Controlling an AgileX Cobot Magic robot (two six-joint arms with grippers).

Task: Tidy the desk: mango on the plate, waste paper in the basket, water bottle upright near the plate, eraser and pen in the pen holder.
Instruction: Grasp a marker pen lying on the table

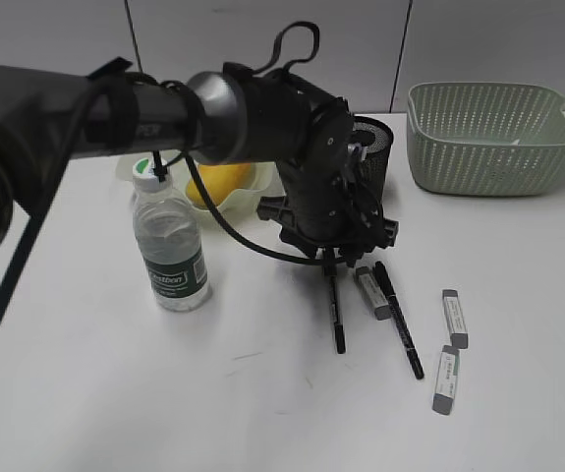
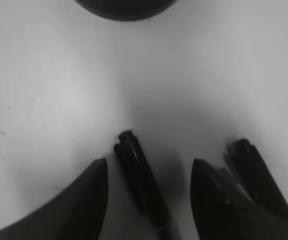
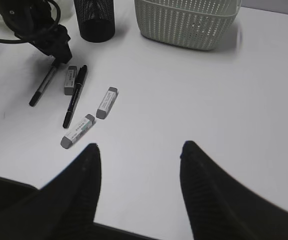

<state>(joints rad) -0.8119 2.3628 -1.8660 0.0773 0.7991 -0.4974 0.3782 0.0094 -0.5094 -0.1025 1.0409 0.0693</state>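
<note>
My left gripper [image 1: 333,267] reaches down onto the desk [image 1: 262,403]. It is open and straddles the top end of a black pen [image 1: 338,320]; in the left wrist view the pen [image 2: 142,190] lies between the jaws [image 2: 149,161], which are not closed on it. A second black pen [image 1: 400,324] and three grey erasers [image 1: 371,293] [image 1: 454,318] [image 1: 445,380] lie to its right. The mango [image 1: 218,182] sits on the plate [image 1: 268,200]. The water bottle [image 1: 171,251] stands upright beside it. The pen holder [image 1: 372,147] stands behind the arm. My right gripper [image 3: 138,145] is open and empty above the desk. The waste paper is not in view.
The basket [image 1: 493,138] stands at the back right, also in the right wrist view [image 3: 189,20]. The left arm and its cables [image 1: 213,108] cross over the plate. The pen holder's base [image 2: 123,7] is just beyond the left jaws.
</note>
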